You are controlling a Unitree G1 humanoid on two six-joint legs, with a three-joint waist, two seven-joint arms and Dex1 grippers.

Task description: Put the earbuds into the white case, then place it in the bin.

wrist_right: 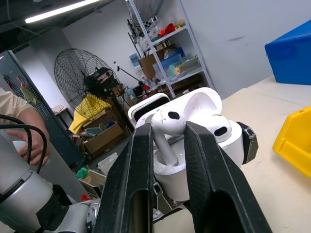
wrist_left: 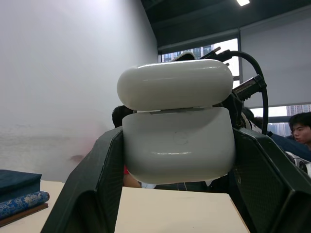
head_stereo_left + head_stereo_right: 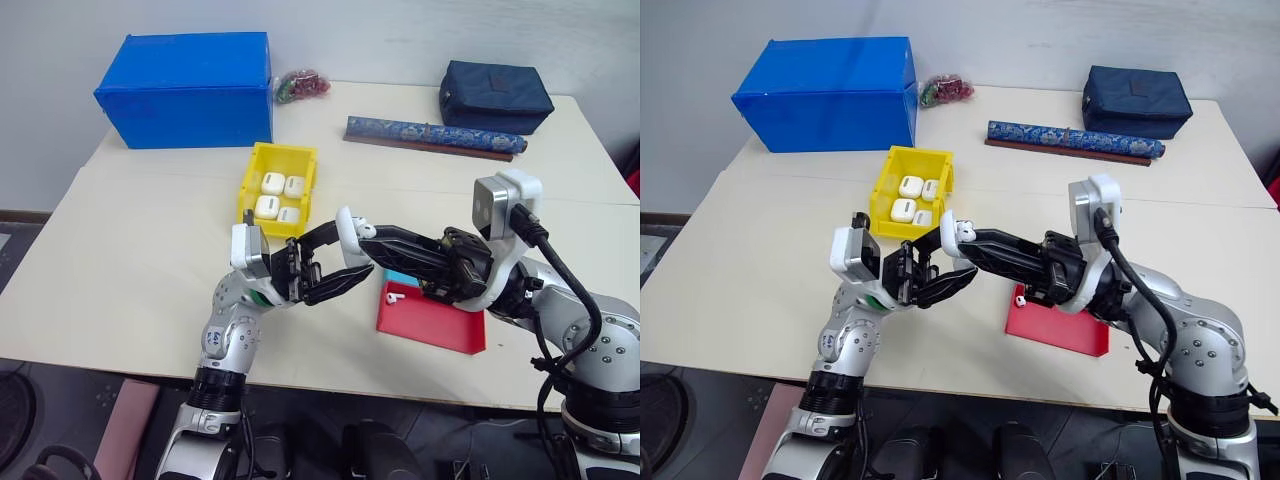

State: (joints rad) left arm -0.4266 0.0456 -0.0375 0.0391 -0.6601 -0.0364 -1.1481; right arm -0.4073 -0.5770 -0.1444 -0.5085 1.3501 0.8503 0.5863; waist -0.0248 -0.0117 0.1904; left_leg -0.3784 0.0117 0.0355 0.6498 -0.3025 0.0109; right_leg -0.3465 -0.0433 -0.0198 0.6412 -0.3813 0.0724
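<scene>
Two end effectors meet above the table (image 3: 150,260): the left end effector (image 3: 325,262) grasps the open white case (image 2: 177,131), the right end effector (image 1: 167,145) pinches an earbud (image 1: 167,131) at its mouth.

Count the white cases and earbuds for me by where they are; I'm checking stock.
White cases in the yellow bin: 4
White case in the left gripper: 1
Earbud in the right gripper: 1
Earbud on the red tray: 1
Earbud in the open white case: 1
Total: 8
</scene>
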